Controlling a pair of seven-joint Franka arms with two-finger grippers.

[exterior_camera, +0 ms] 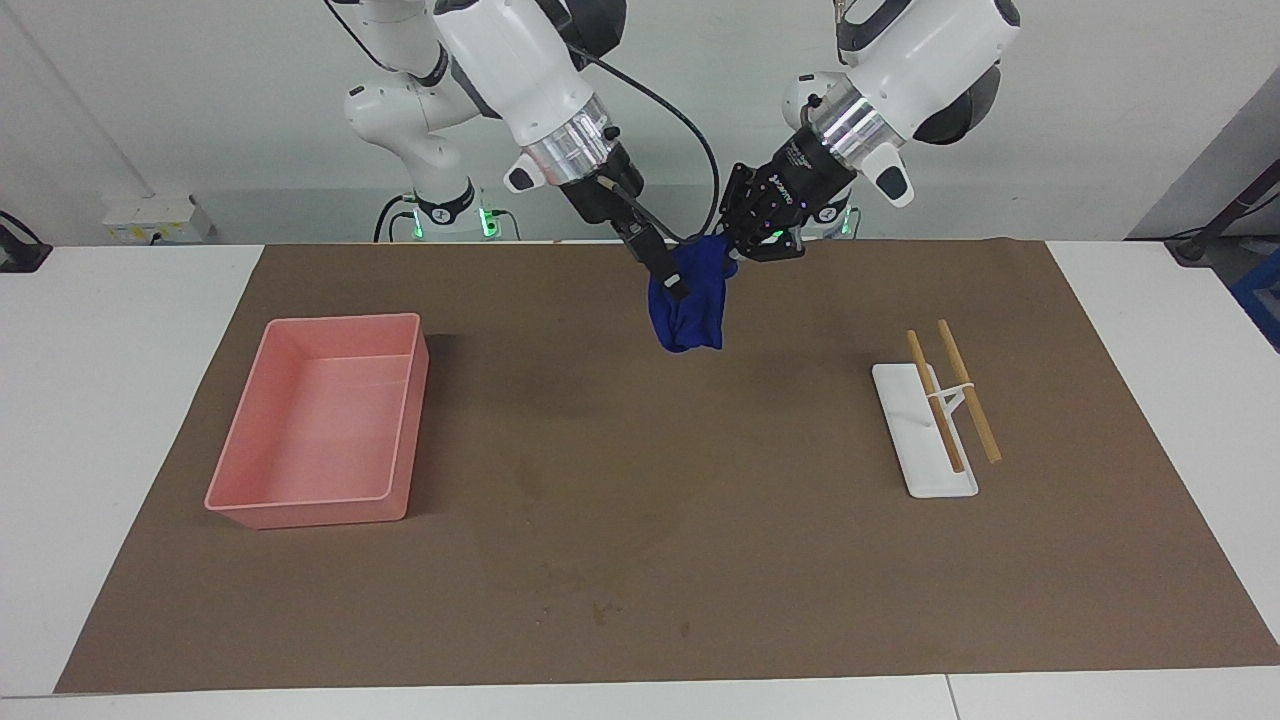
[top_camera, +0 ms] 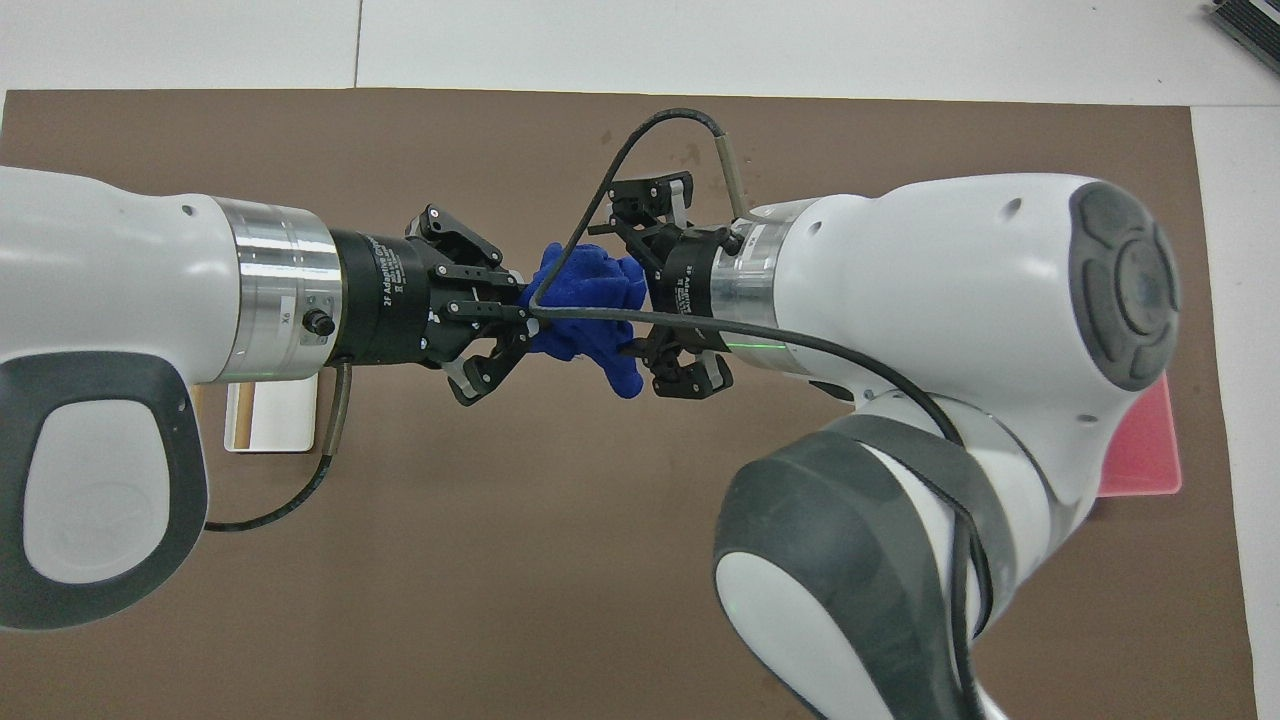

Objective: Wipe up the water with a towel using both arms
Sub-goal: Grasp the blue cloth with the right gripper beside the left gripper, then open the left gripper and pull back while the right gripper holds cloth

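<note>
Towel (exterior_camera: 688, 300): deep blue, bunched, hanging in the air over the brown mat (exterior_camera: 640, 560), above the middle of the mat's robot-side edge; free end dangling down
Left gripper (exterior_camera: 737, 252): fingertips pinched together on the upper corner of the towel, arm reaching in from its own end
Right gripper (exterior_camera: 672, 282): fingers spread wide, pushed up against the towel's other flank, one tip in front of the cloth; no clamp seen
Pink tray (exterior_camera: 318, 425): on the mat toward the right arm's end, well apart from the towel
White rack (exterior_camera: 920, 430): flat, with two wooden sticks, on the mat toward the left arm's end
</note>
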